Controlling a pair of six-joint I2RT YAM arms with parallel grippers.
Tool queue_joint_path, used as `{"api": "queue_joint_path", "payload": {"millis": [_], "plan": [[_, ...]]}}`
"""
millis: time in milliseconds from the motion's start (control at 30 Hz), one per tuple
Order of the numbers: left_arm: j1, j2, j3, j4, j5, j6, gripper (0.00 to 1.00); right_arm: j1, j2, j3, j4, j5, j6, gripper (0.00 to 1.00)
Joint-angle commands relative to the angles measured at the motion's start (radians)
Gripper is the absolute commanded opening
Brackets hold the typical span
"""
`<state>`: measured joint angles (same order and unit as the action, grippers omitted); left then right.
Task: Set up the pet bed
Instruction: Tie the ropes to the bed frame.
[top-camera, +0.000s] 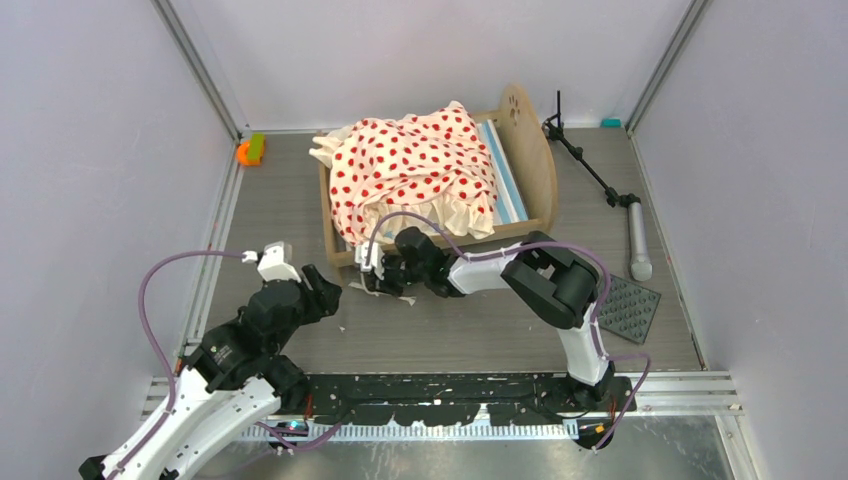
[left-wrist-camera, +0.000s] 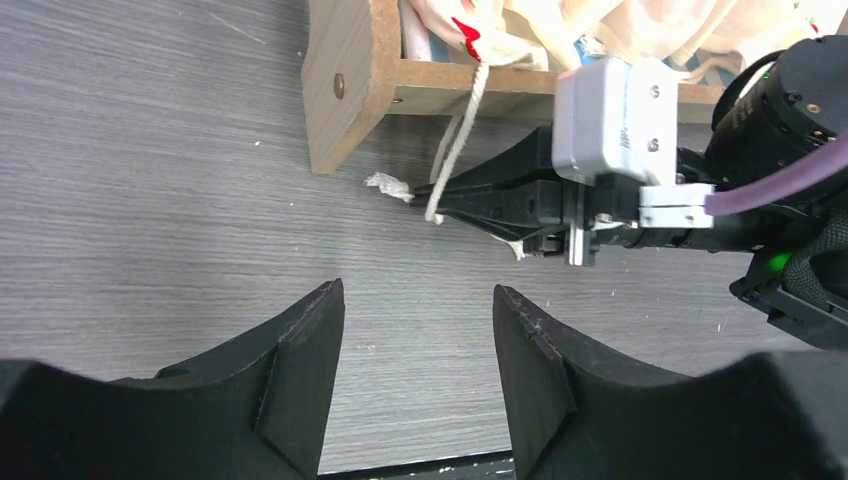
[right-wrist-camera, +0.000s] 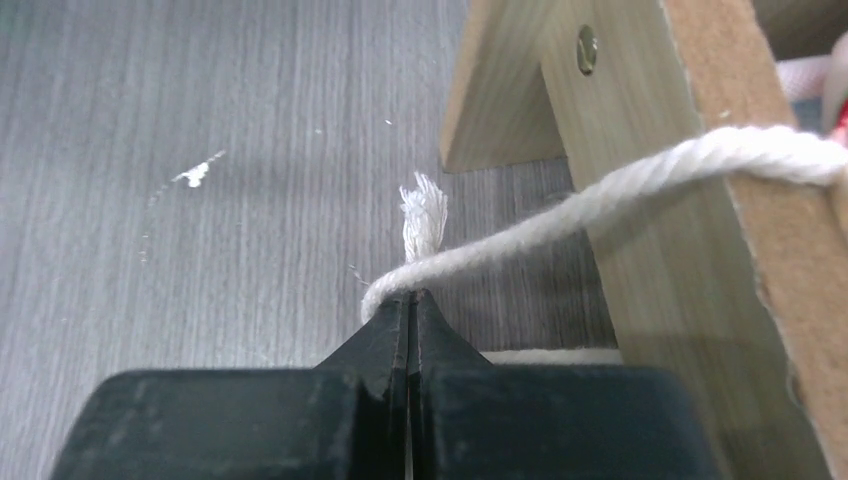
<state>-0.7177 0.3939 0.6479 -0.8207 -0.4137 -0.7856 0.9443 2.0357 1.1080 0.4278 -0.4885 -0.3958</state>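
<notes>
The pet bed (top-camera: 527, 135) stands at the back middle of the table, its light-wood frame holding a blue-white striped mattress (top-camera: 506, 180). Cream red-dotted bedding (top-camera: 410, 165) lies bunched on top and spills over the left end. A white cord (right-wrist-camera: 600, 195) runs from the bedding down past the bed's near corner (left-wrist-camera: 340, 90). My right gripper (right-wrist-camera: 410, 298) is shut on that cord (left-wrist-camera: 458, 135) near its frayed end, low by the table. Left of it, my left gripper (left-wrist-camera: 418, 300) stands open over bare table, holding nothing.
A black tripod stand (top-camera: 590, 165) lies right of the bed, with a dark studded mat (top-camera: 628, 305) nearer the front right. An orange-green object (top-camera: 250, 150) sits at the back left corner. Walls close in left, right and behind.
</notes>
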Motion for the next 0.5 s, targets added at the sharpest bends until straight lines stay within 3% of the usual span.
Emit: {"api": "queue_joint_path", "payload": {"millis": [0,200,467], "plan": [[0.001,0.024,-0.013,0.009,-0.046,-0.088,0.58,-0.025,-0.074,0.015,0.091,-0.147,0.003,0.0],[0.003,0.157,-0.002,0.033,-0.074,-0.149,0.62,-0.064,-0.071,-0.028,0.284,-0.209,0.132,0.0],[0.024,0.207,0.023,0.029,-0.191,-0.254,0.67,-0.072,-0.059,-0.033,0.34,-0.252,0.168,0.0]]}}
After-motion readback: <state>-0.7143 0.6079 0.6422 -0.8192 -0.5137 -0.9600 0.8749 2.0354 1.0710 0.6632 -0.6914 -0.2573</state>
